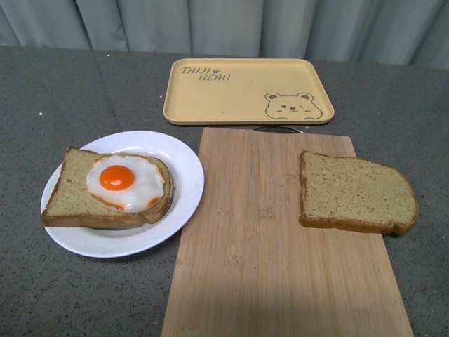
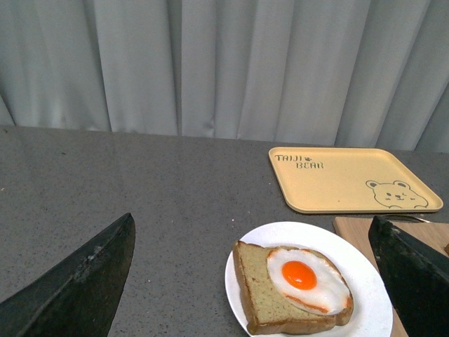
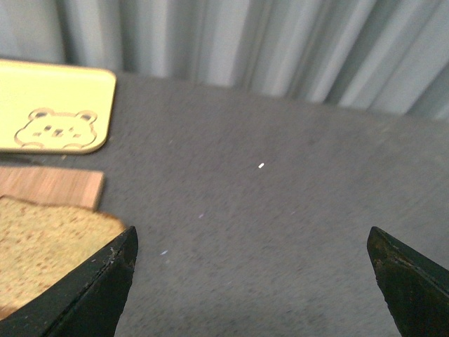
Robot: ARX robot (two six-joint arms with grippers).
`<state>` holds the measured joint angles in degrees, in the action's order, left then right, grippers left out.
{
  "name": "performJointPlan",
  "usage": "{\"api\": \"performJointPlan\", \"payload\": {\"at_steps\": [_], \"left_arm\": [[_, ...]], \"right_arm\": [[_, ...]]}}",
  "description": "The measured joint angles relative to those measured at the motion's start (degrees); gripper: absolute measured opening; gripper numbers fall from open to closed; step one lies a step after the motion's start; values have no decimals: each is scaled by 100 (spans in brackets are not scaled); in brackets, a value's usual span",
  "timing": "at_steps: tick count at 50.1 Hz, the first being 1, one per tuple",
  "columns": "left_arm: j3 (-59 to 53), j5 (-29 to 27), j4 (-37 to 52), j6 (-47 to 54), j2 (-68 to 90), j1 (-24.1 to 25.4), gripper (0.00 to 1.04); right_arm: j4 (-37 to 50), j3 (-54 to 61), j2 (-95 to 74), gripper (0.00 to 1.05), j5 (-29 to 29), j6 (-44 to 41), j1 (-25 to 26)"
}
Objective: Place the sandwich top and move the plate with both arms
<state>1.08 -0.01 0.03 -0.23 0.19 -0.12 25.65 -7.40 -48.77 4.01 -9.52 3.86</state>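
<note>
The sandwich top [image 1: 356, 192], a plain tan slice with a brown crust, lies on the right edge of a wooden cutting board [image 1: 273, 239]. It also shows in the right wrist view [image 3: 42, 239]. The white plate [image 1: 184, 182] sits left of the board and holds a bread slice with a fried egg [image 1: 125, 182]. The left wrist view shows the plate [image 2: 368, 298] and egg slice [image 2: 300, 277] between the wide-open fingers of my left gripper [image 2: 252, 242]. My right gripper [image 3: 252, 242] is open and empty over bare table beside the sandwich top. Neither arm shows in the front view.
A yellow bear-printed tray [image 1: 245, 91] lies behind the board, also in the left wrist view [image 2: 351, 179] and the right wrist view [image 3: 49, 105]. The table is dark grey [image 1: 42, 98], with a grey curtain along its far edge.
</note>
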Motion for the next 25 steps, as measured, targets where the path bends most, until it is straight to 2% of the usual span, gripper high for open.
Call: {"api": "performJointPlan", "payload": {"at_steps": [14,16,25], "left_arm": [[0,2,0,0,0,0,98],[0,0,0,0,0,0,98],[0,0,0,0,0,0,98]], "right_arm": [[-573,-1115,-2310,95,-1609,868,511],[-673,-1360,-2723,95,-1976,1029,610],[-1145,-2142,-4013,95,-2889,1427,859]]}}
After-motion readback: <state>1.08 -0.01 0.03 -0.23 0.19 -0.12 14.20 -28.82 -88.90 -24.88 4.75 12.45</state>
